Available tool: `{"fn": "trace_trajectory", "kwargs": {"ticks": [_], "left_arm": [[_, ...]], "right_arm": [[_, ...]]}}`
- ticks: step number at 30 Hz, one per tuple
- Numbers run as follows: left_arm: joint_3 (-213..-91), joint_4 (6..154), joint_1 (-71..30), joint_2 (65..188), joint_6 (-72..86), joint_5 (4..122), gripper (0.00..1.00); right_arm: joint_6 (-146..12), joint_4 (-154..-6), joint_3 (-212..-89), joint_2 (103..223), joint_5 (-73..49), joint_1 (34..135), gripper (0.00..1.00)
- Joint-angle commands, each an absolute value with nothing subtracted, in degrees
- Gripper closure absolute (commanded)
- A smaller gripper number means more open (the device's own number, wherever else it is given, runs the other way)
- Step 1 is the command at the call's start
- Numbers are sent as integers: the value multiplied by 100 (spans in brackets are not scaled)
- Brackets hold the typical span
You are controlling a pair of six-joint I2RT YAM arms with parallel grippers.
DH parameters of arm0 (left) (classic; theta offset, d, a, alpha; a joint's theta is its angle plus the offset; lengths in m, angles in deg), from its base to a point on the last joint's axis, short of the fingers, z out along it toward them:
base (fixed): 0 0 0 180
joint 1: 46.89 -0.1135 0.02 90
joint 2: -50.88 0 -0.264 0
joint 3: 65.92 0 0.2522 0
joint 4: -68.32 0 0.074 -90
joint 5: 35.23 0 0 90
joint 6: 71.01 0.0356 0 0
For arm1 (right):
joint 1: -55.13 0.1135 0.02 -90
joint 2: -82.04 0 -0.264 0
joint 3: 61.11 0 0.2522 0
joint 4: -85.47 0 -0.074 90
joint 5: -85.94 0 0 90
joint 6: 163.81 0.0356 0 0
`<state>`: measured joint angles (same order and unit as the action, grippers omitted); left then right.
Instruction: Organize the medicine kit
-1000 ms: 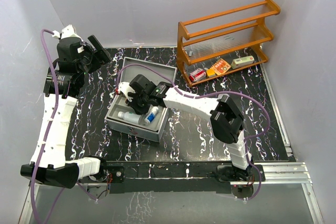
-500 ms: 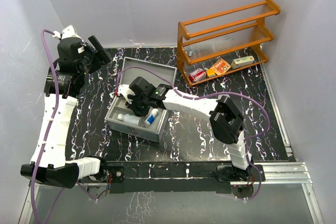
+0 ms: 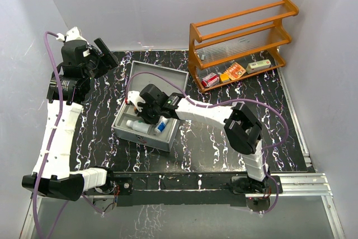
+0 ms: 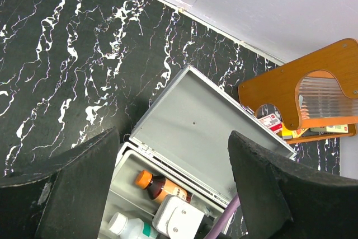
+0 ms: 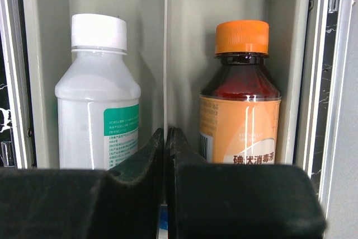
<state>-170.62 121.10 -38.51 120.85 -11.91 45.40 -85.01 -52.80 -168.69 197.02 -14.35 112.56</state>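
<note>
The grey medicine kit (image 3: 130, 133) stands open on the black marble table, its lid (image 3: 159, 78) tilted back. In the right wrist view a white bottle (image 5: 98, 104) and a brown bottle with an orange cap (image 5: 240, 104) lie in side-by-side compartments. My right gripper (image 5: 166, 138) is inside the kit (image 3: 146, 109), its fingers pressed together in line with the divider; a blue-and-white item (image 5: 163, 221) shows just below them. My left gripper (image 4: 173, 188) is wide open and empty, high above the table's far left (image 3: 103, 54), looking down on the kit (image 4: 207, 132).
A wooden shelf rack (image 3: 240, 37) stands at the back right. Its lowest shelf holds a red-and-white box (image 3: 210, 79), an orange packet (image 3: 235, 71) and a green-and-white box (image 3: 258, 66). A purple cable (image 3: 184, 90) runs along the right arm over the kit.
My right gripper has stayed in place inside the kit. The left arm has not moved.
</note>
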Motion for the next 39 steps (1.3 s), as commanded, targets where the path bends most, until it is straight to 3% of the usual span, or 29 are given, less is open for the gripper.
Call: {"fn": "trace_trajectory", "kwargs": {"ticks": [1,25,39], "left_arm": [[-17020,12007,-3823,12037,-1159,4564,22],[-17013,12016,-3821,12024,-1158,4582,22],[-17029,12008,-3811,12001,-1079,4570,22]], "right_arm": [[-8652,-5843,-16872,19271,-1424,11281,100],[-8739,-5888,-16973,19332,-1671,11300,100],[-8476,-5597,-17246,19227,-1105,11298,76]]}}
